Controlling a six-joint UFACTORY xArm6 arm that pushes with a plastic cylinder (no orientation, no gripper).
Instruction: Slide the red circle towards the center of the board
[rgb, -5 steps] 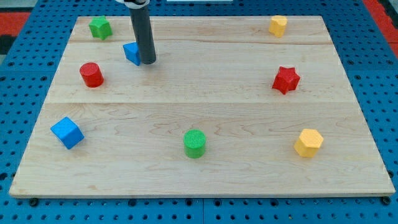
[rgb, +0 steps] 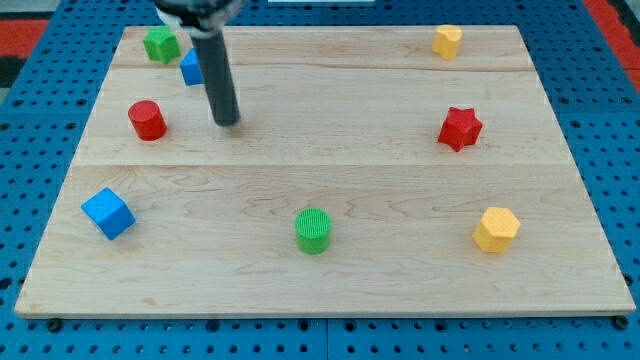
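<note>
The red circle (rgb: 147, 119), a short red cylinder, stands on the wooden board (rgb: 320, 210) at the view's left, upper half. My tip (rgb: 228, 122) rests on the board to the right of the red circle, about a block's width and a half away, not touching it. A small blue block (rgb: 191, 68) sits above and left of the tip, partly hidden by the rod, beside a green block (rgb: 160, 44) at the top left corner.
A blue cube (rgb: 108, 213) lies at the lower left. A green cylinder (rgb: 313, 230) stands at the bottom middle. A red star (rgb: 460, 128) is at the right, a yellow hexagon (rgb: 496, 229) lower right, a yellow block (rgb: 447, 41) top right.
My tip has moved down and slightly left. The small blue block now lies farther up and left, closer to the green block. The red circle has not moved.
</note>
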